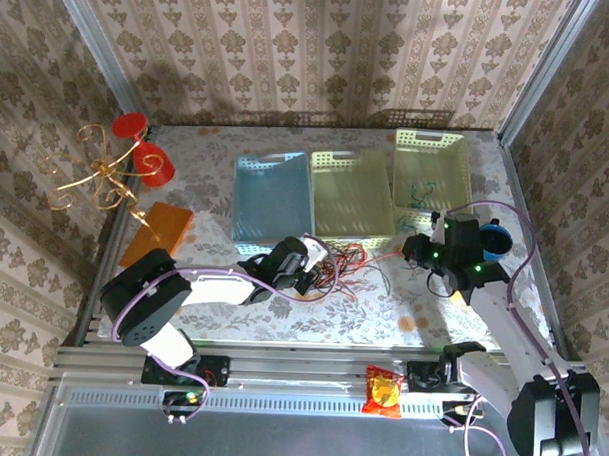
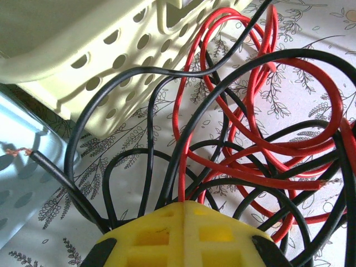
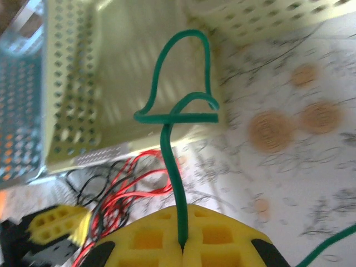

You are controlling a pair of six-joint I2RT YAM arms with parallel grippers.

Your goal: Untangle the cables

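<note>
The left claw [image 2: 183, 207] clamped the red-black cables [image 2: 253, 142] beside the yellow basket [image 2: 83, 53], while the right claw [image 3: 182, 245] clamped a green cable [image 3: 171, 161] pointing basketward.

Damask wallpaper walls [image 1: 291, 47] on three sides — floral-print tabletop [image 1: 402, 306], aluminium frame [image 1: 280, 362] at near edge.

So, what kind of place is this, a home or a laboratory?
Most likely a robot test booth, not a home: wallpaper panels sit in a bare metal frame, a left arm and a right arm are bolted at the table's near edge, and baskets and tangled wires are laid out.
</note>
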